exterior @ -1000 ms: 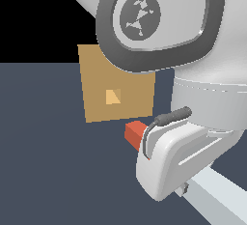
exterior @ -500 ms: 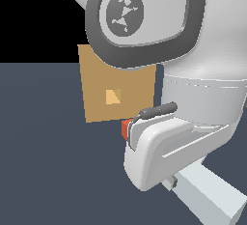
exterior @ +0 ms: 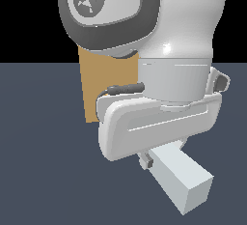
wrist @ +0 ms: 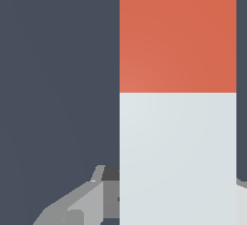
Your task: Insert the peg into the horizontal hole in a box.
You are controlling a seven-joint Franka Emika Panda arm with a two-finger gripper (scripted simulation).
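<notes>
My gripper [exterior: 149,159] is shut on the peg [exterior: 181,176]. In the exterior view only the peg's pale grey end shows, sticking out below the white hand towards the exterior view's right; its red-orange end is hidden behind the hand. In the wrist view the peg [wrist: 177,98] fills most of the picture's right half, red-orange section beyond the pale section, with a grey finger [wrist: 89,202] beside it. The tan-brown box [exterior: 94,91] stands behind the arm, with only a strip at the exterior view's left showing. The hole is hidden by the arm.
The dark blue-grey floor [exterior: 43,171] lies all around. The arm's large white and grey links [exterior: 173,40] fill the upper middle of the exterior view and block most of the box.
The arm with the peg has shifted towards the exterior view's left and farther from the camera. It now covers the hole and the peg's red end, which showed earlier.
</notes>
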